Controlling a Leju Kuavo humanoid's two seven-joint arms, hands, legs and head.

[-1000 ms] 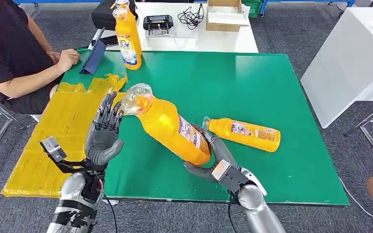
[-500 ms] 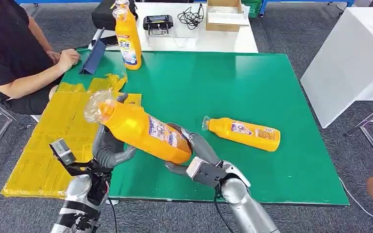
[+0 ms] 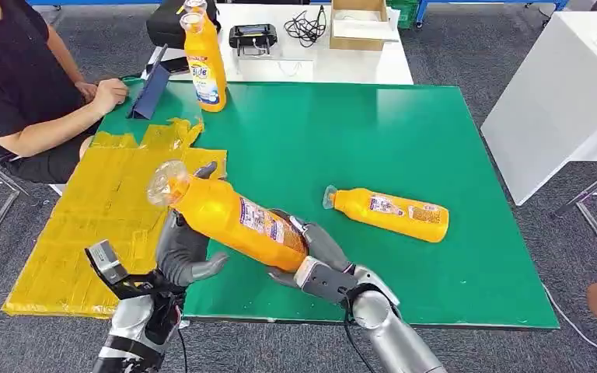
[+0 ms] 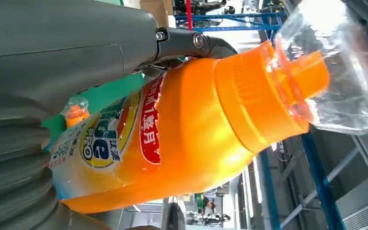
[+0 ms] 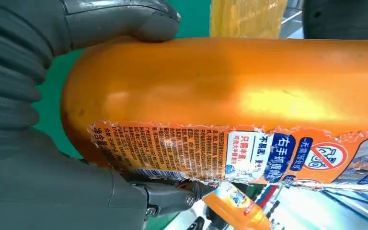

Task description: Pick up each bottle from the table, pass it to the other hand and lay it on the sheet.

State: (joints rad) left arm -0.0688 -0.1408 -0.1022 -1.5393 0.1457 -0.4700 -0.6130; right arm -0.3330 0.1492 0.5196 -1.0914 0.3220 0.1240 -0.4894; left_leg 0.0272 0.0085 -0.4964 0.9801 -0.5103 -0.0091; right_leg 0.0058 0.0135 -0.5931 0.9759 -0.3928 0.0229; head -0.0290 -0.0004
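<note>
Orange bottle (image 3: pixel 237 221), held in the air at lower centre of the head frame, tilted with its neck toward the upper left and its base toward the lower right, over the near edge of the green table (image 3: pixel 373 140).

Condition: glossy orange plastic; clear cap (image 3: pixel 165 183) over an orange spout; printed label with a ragged, peeling edge in the right wrist view.

Holders: right hand (image 3: pixel 311 252) wrapped round the base end, thumb and fingers pressed on the body. Left hand (image 3: pixel 183 249) under and around the upper body, thumb clear of the bottle; the hand is still open.

Risks, as judged:
- Drop during the hand-over. Cause: right hand letting go before the left hand has a sure hold on the smooth, rounded plastic.
- Tipping by the long free end. Cause: a hold set too near the neck.
- Label tearing or sliding under the fingers.
- Landing short of the yellow sheet (image 3: pixel 85 225), at left of the frame.

Nearby: second bottle (image 3: pixel 389 212) lying on the table at centre right; third bottle (image 3: pixel 204 66) upright at upper left; person (image 3: pixel 23 85) seated at the upper left corner.
</note>
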